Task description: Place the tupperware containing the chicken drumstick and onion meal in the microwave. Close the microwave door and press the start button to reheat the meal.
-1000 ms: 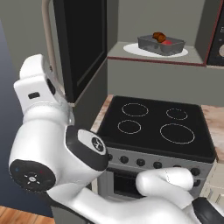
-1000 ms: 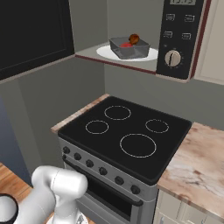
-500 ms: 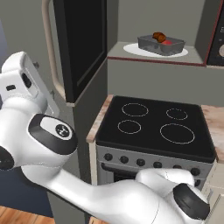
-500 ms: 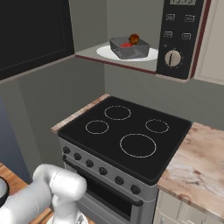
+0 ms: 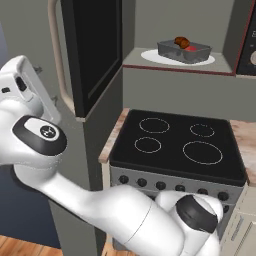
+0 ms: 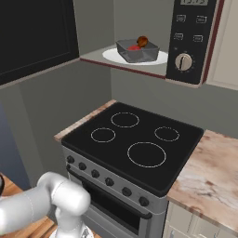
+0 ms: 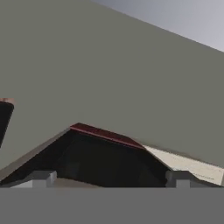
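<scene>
A grey tupperware (image 5: 184, 50) sits on the white turntable plate (image 5: 150, 55) inside the open microwave (image 6: 139, 65), with the chicken drumstick (image 5: 181, 42) and red onion (image 5: 190, 48) in it, so the placing step looks done. The microwave door (image 5: 95, 50) stands swung wide to the left, its pale curved handle (image 5: 56, 60) facing outward. The white arm (image 5: 35, 140) reaches up beside that door, probably to push it closed. The gripper (image 7: 109, 177) has its fingers spread wide and holds nothing. Below the microwave is a black stove (image 6: 135, 144), beside a marbled bench (image 6: 209, 176).
</scene>
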Robot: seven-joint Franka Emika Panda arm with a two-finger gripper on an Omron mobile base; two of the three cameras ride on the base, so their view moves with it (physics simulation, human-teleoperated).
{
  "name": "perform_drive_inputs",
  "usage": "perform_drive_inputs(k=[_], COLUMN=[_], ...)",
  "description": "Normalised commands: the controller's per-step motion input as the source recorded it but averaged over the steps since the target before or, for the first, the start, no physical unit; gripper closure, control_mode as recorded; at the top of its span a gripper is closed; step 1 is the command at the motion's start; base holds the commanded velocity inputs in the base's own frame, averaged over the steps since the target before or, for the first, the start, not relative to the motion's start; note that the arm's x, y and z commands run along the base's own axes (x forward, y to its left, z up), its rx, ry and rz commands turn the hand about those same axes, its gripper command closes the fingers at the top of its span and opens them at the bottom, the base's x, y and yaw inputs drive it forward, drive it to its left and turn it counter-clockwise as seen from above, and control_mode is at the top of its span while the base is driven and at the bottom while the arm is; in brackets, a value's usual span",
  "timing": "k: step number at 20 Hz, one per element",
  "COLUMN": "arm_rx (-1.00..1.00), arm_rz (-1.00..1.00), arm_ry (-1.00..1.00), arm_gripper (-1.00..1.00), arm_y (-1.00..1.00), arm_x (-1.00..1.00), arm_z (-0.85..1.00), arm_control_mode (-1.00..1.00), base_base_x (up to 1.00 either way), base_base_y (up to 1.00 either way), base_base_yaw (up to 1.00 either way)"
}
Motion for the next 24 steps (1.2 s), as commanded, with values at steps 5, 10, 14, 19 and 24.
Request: perform_drive_inputs(k=[5, 10, 14, 19, 24], arm_rx=[0.00, 0.00, 0.00, 0.01, 0.05], arm_rz=[-0.14, -0.21, -0.35, -0.45, -0.44], arm_ry=[0.00, 0.00, -0.01, 0.00, -0.07], arm_gripper=[-1.00, -1.00, -1.00, -1.00, -1.00], arm_y=[0.10, -0.03, -0.40, -0.83, -1.00], arm_x=[0.66, 0.50, 0.16, 0.05, 0.00], arm_z=[-0.04, 0.00, 0.00, 0.00, 0.14], arm_control_mode=[-1.00, -1.00, -1.00, -1.00, -1.00], base_base_x=[0.00, 0.00, 0.00, 0.00, 0.00], base_base_y=[0.00, 0.00, 0.00, 0.00, 0.00], base_base_yaw=[0.00, 0.00, 0.00, 0.00, 0.00])
